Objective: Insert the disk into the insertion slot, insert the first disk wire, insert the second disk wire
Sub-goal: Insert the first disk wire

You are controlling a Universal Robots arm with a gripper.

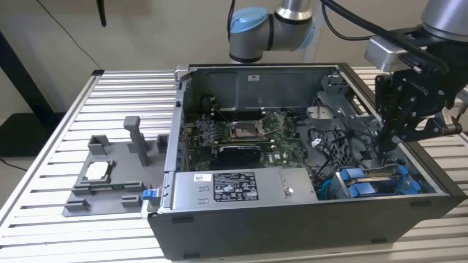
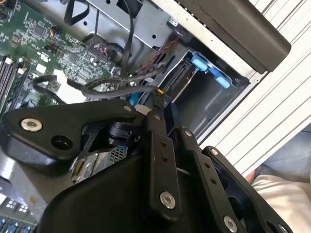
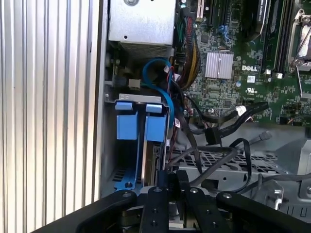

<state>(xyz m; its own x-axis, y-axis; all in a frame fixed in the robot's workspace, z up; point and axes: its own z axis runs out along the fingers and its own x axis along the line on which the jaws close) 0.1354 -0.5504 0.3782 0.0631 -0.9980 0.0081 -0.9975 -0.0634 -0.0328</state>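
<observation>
One arm reaches down into an open computer case (image 1: 292, 224) that lies on a slatted metal table (image 1: 66, 115). Its gripper (image 1: 382, 149) hangs over the corner of the case at the exterior view's right. It sits just above the insertion slot (image 1: 349, 178), a grey metal cage with blue fittings. The disk (image 1: 376, 176) stands on edge inside that cage between the blue carrier parts. In the first wrist view its grey edge (image 3: 151, 162) shows below two blue tabs, within the cage rim (image 3: 136, 98). In both wrist views the gripper (image 3: 170, 177) (image 2: 158, 94) has its fingers drawn close together, almost touching. Dark cables (image 3: 228, 121) run past the tips, and a small orange speck shows at the tips in the second wrist view. Whether a wire is actually pinched cannot be told. A blue cable (image 3: 158, 80) loops from the cage toward the motherboard (image 3: 243, 73). A grey labelled power-supply box (image 1: 234, 189) fills the near side of the case, at the exterior view's left of the cage. A grey plastic fixture tray (image 1: 109, 181) rests on the table outside the case, well apart from the gripper.
</observation>
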